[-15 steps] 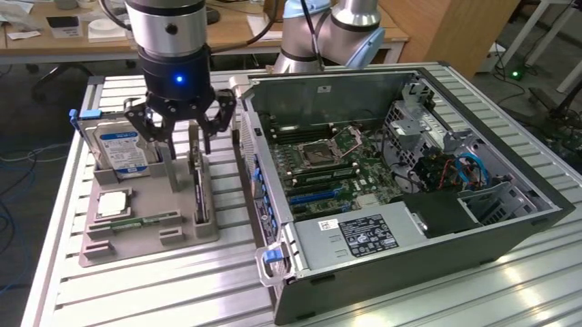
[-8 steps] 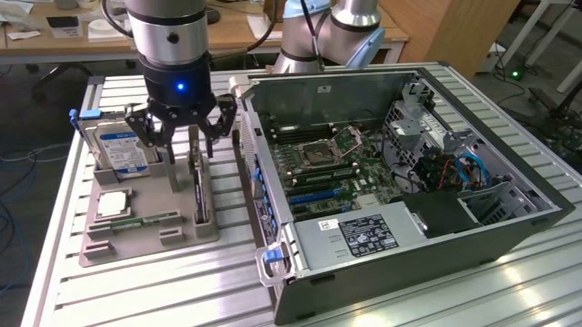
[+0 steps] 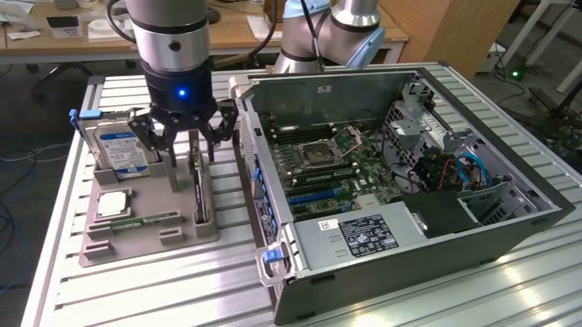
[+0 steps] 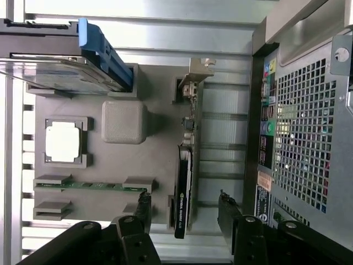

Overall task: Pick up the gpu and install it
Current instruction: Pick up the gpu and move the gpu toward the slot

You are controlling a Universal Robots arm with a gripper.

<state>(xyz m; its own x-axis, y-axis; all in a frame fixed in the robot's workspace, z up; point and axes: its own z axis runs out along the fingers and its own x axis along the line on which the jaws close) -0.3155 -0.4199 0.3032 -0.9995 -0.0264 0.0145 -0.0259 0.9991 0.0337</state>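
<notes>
As the gripper (image 3: 187, 155) hovers low over the grey tray (image 3: 136, 240), its fingers (image 4: 144, 207) are spread wide, one on each side of the gpu (image 4: 183, 165), with a gap on both sides. The gpu stands on its long edge in a slot at the tray's side toward the exterior view's right, silvery bracket at the far end, near the open computer case (image 3: 509, 218). The hard drive (image 3: 123, 150) stands at the far left, with the processor (image 3: 111, 203) and memory stick (image 3: 146, 221) nearer.

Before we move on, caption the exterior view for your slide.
Open gripper straddles the gpu standing in its grey tray, beside an open computer case.
</notes>
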